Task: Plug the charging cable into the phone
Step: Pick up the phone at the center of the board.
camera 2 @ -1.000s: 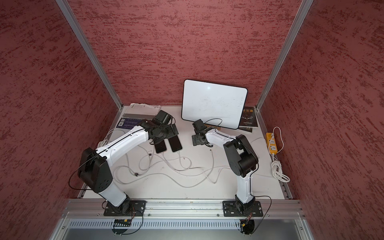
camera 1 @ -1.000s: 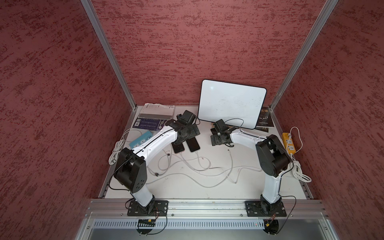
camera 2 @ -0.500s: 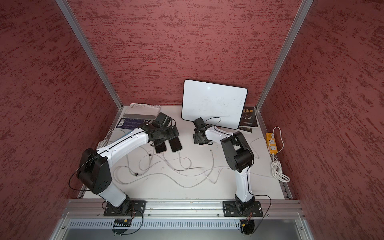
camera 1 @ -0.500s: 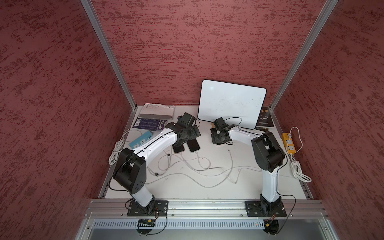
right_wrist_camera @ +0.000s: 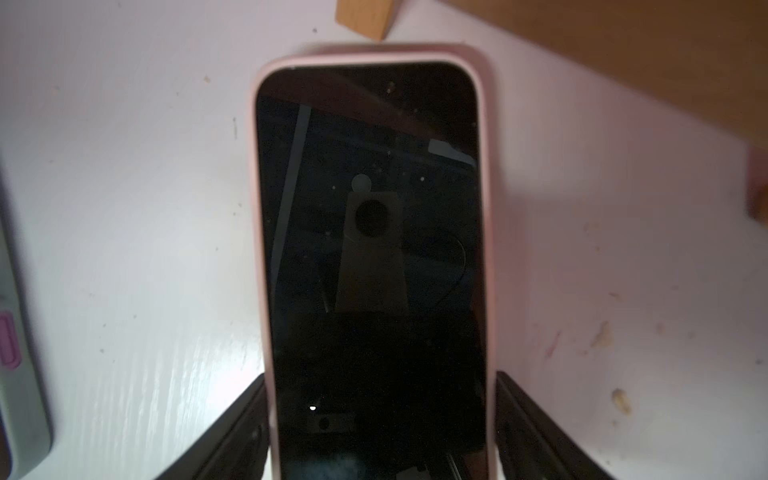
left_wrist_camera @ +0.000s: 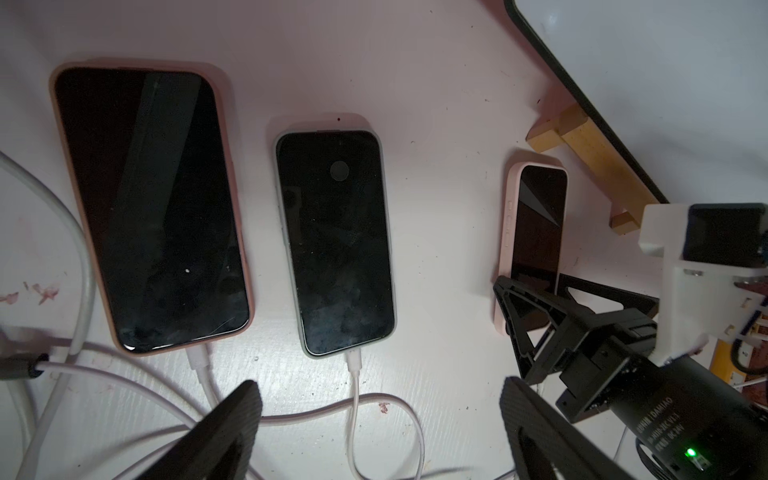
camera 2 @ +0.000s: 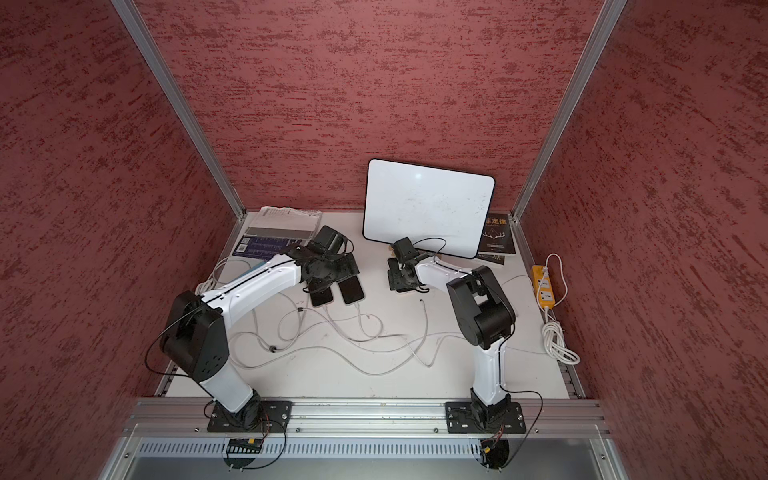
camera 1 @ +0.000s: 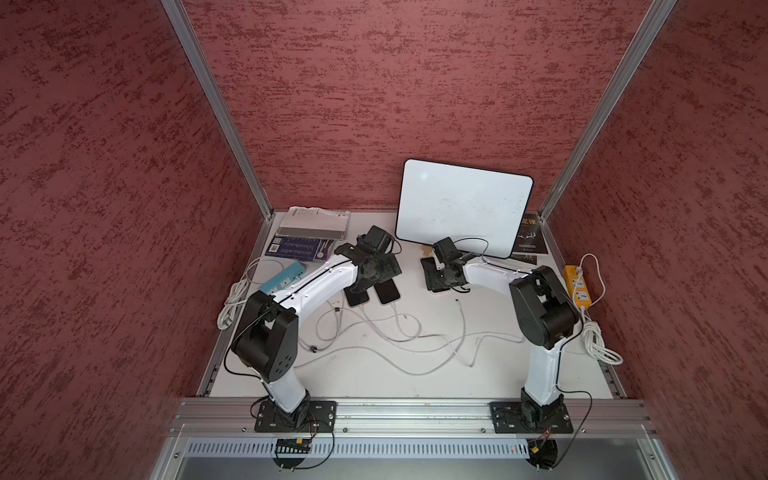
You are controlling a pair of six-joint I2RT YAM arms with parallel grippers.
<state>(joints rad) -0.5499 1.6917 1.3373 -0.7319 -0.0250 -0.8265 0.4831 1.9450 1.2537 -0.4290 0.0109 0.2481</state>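
Right tool (right_wrist_camera: 380,377): clenched on the small pink-cased phone (right_wrist_camera: 374,249). In the right wrist view its black fingers (right_wrist_camera: 243,424) sit against both long edges of the case at the phone's near end.
Small pink-cased phone: flat on the white desk (camera 1: 353,382), dark screen up. It is in the upper middle of both top views, just under the lower-left corner of the whiteboard (camera 1: 463,212) and beside the wooden stand (left_wrist_camera: 582,143).
Loose charging cable (camera 1: 464,328): white, trailing across the middle of the desk. Its free plug (camera 1: 457,301) lies just below the right tool in a top view, near the phone but apart from it. Neither tool has it.
Left tool (left_wrist_camera: 379,388): released, fingers spread wide with nothing between them. It hangs over the cords at the bottom centre of the left wrist view.
Big pink-cased phone (left_wrist_camera: 151,208): left side of the left wrist view, with a white cord plugged into its lower end.
Grey-cased phone (left_wrist_camera: 334,245): centre of that view, just beside the big one, with a cord plugged in too.
Yellow power strip (camera 1: 577,286): right edge of the desk, with its white lead coiled below it.
Books (camera 1: 307,237): upper-left corner of the desk.
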